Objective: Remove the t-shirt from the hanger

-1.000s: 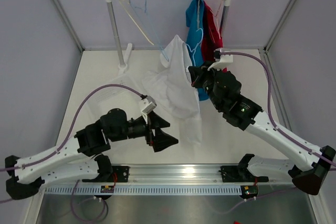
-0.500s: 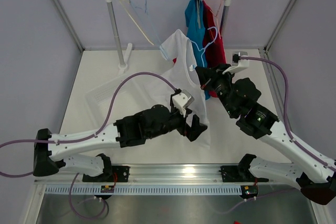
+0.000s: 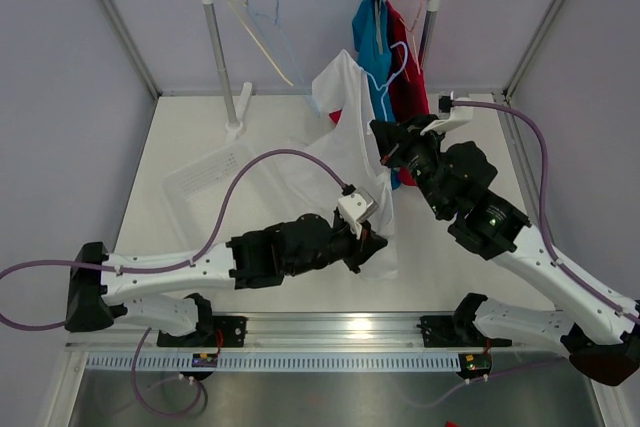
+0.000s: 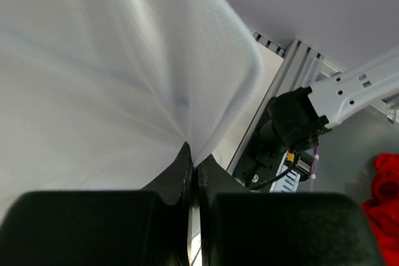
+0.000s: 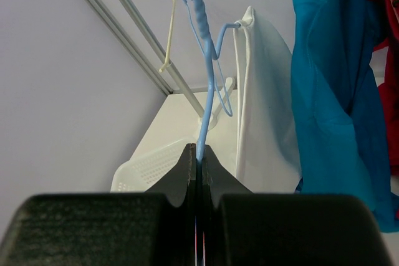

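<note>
The t-shirt (image 3: 345, 147) is plain white and thin, drawn out in 1 long slanting sheet above the table, its upper end raised near the rail and its lower edge pinched between the closed fingers of the left gripper (image 4: 192, 160), with folds fanning out from that pinch. The hanger (image 5: 207, 98) is a slim light-blue one, tilted steeply, its bar clamped in the closed right gripper (image 5: 197, 154). 1 curved end of it is hooked into the top of the shirt, which is not yet off.
</note>
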Controlling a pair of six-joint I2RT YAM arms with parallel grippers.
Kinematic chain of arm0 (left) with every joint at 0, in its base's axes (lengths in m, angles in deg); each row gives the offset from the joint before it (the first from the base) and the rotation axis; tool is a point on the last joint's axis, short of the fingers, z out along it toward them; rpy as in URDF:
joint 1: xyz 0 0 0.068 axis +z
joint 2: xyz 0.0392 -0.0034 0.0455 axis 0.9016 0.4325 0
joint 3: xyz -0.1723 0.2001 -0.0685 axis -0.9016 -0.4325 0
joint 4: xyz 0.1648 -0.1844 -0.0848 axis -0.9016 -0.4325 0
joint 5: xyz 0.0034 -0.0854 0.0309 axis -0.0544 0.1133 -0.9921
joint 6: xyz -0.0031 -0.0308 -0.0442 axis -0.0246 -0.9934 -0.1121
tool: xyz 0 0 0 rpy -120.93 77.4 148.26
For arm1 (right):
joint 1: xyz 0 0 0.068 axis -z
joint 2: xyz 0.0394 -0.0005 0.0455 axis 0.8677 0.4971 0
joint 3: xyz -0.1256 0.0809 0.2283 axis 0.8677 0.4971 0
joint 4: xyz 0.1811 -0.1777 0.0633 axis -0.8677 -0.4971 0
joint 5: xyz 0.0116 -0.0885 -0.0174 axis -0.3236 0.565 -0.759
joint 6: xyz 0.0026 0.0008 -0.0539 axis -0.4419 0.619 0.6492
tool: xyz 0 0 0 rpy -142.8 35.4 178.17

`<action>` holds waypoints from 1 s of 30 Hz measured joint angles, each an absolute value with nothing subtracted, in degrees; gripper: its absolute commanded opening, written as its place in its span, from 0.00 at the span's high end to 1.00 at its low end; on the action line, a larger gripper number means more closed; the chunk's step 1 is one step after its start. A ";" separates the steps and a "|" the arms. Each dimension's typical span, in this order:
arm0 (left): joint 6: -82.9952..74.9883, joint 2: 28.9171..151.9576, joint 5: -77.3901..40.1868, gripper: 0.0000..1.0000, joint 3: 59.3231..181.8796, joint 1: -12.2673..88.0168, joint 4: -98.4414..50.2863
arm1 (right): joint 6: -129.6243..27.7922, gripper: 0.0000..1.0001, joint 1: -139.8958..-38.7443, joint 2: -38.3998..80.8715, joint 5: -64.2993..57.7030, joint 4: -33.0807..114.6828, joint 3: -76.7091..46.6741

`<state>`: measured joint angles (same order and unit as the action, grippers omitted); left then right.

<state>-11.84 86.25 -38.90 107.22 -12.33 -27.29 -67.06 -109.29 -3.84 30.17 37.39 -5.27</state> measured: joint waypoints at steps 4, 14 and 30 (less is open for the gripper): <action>-13.31 84.98 -37.96 1.00 103.65 -13.21 -26.00 | -64.29 1.00 -109.34 -0.14 30.19 38.22 -8.53; -15.95 80.79 -44.40 1.00 93.86 -15.33 -23.33 | -59.81 1.00 -109.64 -0.60 28.18 38.74 -11.50; -15.93 79.32 -57.32 0.82 92.51 -9.91 -26.08 | -63.81 1.00 -109.71 -27.77 15.11 19.94 -12.96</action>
